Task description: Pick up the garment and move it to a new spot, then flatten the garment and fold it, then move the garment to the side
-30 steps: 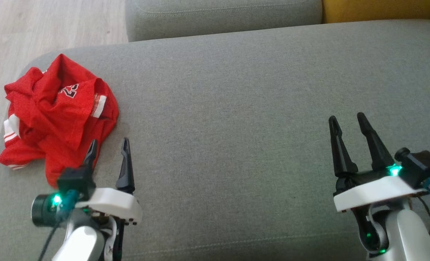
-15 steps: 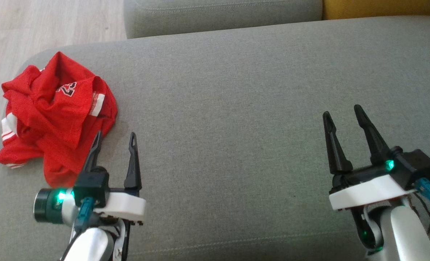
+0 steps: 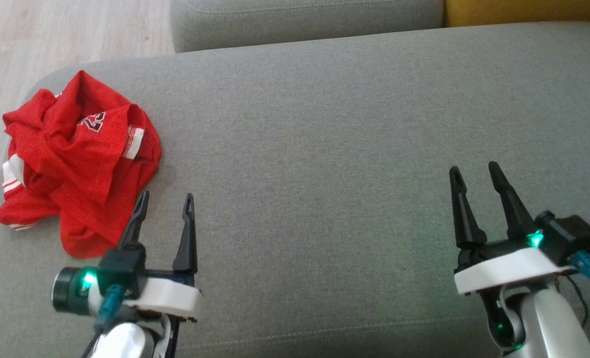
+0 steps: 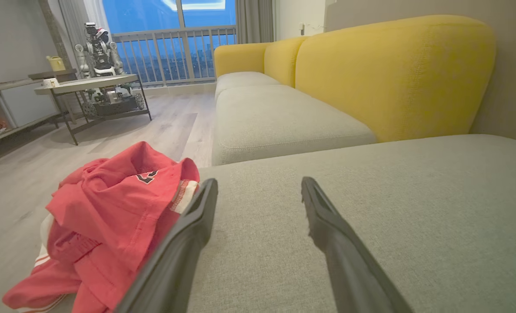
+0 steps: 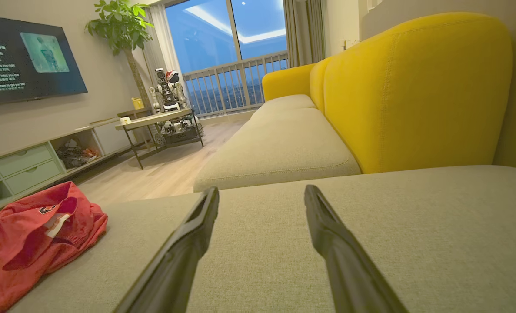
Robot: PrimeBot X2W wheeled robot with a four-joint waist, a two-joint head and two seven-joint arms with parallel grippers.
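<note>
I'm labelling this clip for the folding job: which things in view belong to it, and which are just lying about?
Part of the job:
crumpled red jersey
grey seat cushion that it lies on
left claw, open
right claw, open

Just lying about:
yellow sofa back
coffee table
robot figure
television
potted plant

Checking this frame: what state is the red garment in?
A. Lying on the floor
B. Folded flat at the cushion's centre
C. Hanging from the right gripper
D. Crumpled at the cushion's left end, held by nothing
D: the garment lies bunched at the left end of the cushion. The left gripper is open near it, and the right gripper is open far to the right.
</note>
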